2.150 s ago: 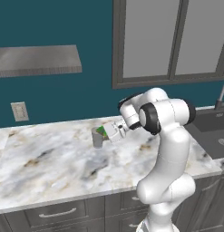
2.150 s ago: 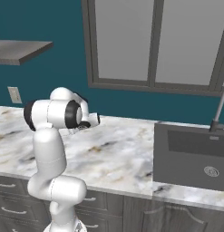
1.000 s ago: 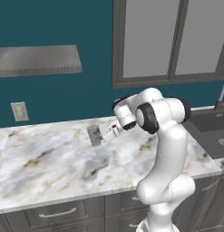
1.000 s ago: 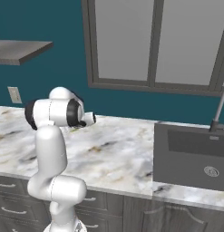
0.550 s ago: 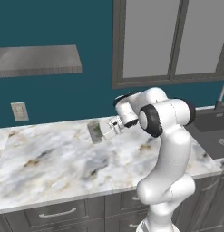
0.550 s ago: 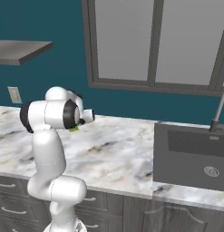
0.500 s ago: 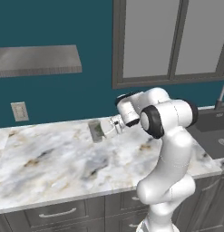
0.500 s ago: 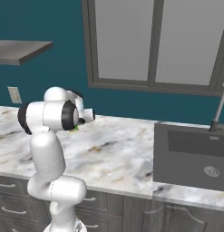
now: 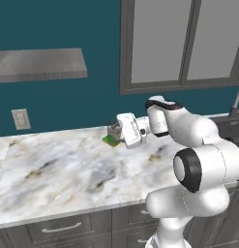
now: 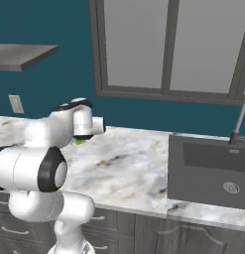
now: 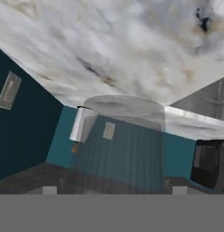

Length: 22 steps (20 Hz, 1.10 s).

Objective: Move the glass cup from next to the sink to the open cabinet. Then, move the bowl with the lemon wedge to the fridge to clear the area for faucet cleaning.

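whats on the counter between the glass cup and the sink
A small green-and-yellow item lies there, right by the gripper. In the right base view, from the glass cup at the gripper across to the sink, the rest of the stretch is bare marble counter.

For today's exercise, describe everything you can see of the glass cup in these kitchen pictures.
The glass cup is a plain, straight-sided tumbler of translucent grey glass with no handle; the wall and counter show through it. In the hand view it sits right in front of the end effector, looming large between the fingers. From the left base view just a grey sliver shows at the fingertips, above the marble counter. It is held in the gripper.
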### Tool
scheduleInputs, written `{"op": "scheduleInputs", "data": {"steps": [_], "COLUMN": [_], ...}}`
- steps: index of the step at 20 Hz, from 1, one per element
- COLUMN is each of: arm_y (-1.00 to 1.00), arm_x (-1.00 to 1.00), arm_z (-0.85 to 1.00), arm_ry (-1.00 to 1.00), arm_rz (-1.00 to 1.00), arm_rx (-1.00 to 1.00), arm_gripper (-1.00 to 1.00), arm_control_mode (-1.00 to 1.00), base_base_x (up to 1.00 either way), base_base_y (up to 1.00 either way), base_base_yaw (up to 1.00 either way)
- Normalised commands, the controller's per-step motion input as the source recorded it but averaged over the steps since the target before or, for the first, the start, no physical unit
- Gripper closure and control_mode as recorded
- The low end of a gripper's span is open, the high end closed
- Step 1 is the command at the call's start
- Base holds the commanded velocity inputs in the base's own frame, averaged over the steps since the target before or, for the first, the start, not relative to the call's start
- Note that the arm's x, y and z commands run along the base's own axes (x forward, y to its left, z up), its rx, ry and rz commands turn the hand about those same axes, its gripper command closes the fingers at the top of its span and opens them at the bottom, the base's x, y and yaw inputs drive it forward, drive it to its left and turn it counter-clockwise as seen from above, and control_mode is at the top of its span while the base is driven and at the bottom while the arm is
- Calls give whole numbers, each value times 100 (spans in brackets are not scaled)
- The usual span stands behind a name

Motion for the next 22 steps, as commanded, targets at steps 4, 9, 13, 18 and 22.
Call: {"op": "scheduleInputs", "data": {"steps": [4, 9, 13, 18, 22], "arm_y": [0, 0, 0, 0, 0], "arm_x": [-48, 0, 0, 0, 0], "arm_z": [50, 0, 0, 0, 0], "arm_ry": [-12, 0, 0, 0, 0], "arm_rz": [0, 0, 0, 0, 0], "arm_rx": [5, 0, 0, 0, 0], "arm_gripper": [100, 100, 100, 100, 100], "arm_control_mode": [100, 100, 100, 100, 100], "base_base_x": [-50, -77, -39, -18, -9], "base_base_y": [0, 5, 0, 0, 1], "base_base_yaw": [8, 60, 79, 85, 89]}}
